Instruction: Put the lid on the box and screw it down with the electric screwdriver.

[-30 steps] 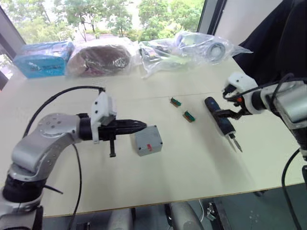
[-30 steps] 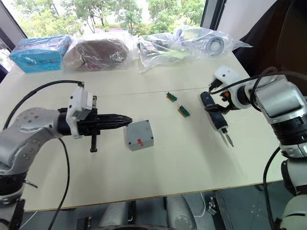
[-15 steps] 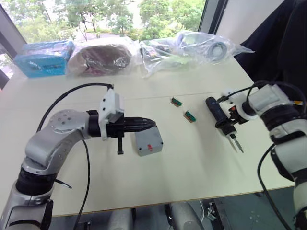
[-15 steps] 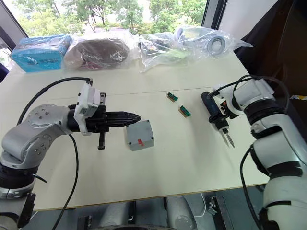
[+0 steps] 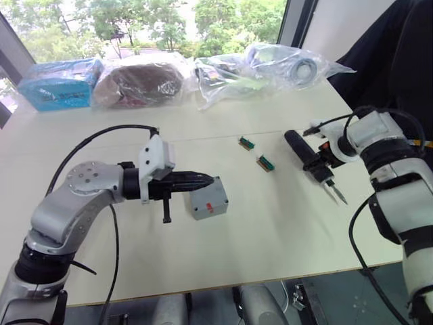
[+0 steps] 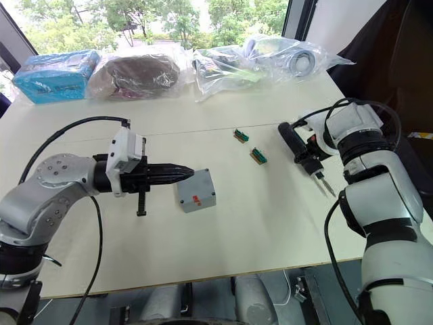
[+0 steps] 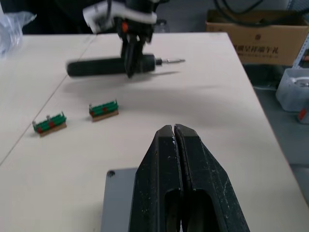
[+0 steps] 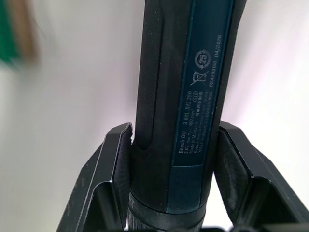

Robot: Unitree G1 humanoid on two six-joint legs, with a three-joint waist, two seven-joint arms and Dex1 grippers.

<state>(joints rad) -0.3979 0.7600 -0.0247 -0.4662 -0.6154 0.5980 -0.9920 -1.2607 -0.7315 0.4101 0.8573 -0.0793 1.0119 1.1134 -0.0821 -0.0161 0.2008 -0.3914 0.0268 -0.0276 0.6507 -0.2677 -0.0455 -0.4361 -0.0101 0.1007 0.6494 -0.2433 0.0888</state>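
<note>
The right claw now grips the electric screwdriver across its dark barrel, one finger on each side as the right wrist view shows. Compared with a second ago, when the tool lay slanted on the bench with the claw only closing in from the side, the screwdriver still lies in about the same spot and is not yet lifted, its metal bit pointing toward the bench's near edge. That suggests the grip has just closed and the tool is still to be lifted. The left claw has its two black fingers pressed together, holding nothing, its tip well above the table near the grey box; the arm has barely shifted over the second. The box sits mid-bench with the lid apparently already on top, a screw hole showing at one corner. Two small green-and-red pieces lie between box and screwdriver, untouched. Lifting the tool and driving the screws appears to be what remains.
</note>
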